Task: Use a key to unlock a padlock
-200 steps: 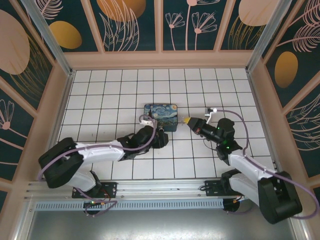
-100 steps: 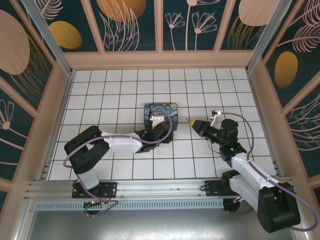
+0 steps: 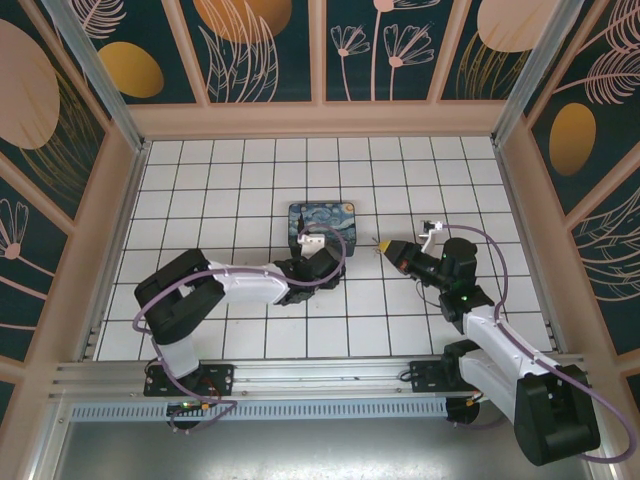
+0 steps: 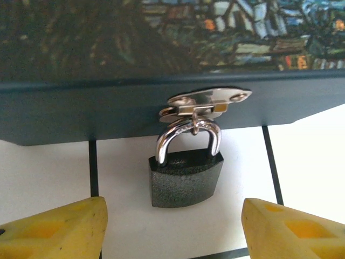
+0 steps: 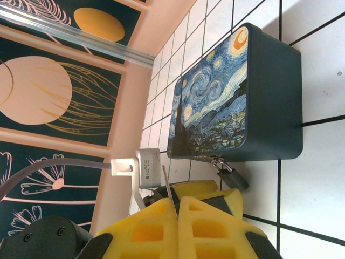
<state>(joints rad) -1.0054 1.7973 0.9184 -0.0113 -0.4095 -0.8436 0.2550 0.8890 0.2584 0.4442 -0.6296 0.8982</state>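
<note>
**Left claw.** The left claw (image 4: pixel 172 233) is open. Its two yellow fingers (image 4: pixel 54 226) stand on either side of the padlock (image 4: pixel 186 181), and neither finger touches it.

**Padlock.** The padlock lies on the white tiled bench (image 4: pixel 312 162), just in front of the painted box (image 4: pixel 161 97). Its shackle (image 4: pixel 161 145) passes through the metal hasp (image 4: pixel 207 102) on the front wall of the box. Both shackle legs sit down in the dark body, so the padlock appears locked. The keyhole cannot be seen.

**Right claw.** The right claw (image 5: pixel 178 213) is closed. A thin grey blade, taken to be the key (image 5: pixel 168 186), stands out from between its fingertips. The right wrist view shows this claw aimed toward the front of the box and well apart from the padlock. The overhead view places it to the right of the box, one or two tiles away.

**Progress.**
- Done: the key is in the right claw, and the left claw is lined up on the padlock.
- Not yet done:
  1. Close the left claw on the padlock body to steady it.
  2. Bring the key to the keyhole.
  3. Insert the key and turn it.
  4. Free the shackle.

Most of the task remains.
</note>
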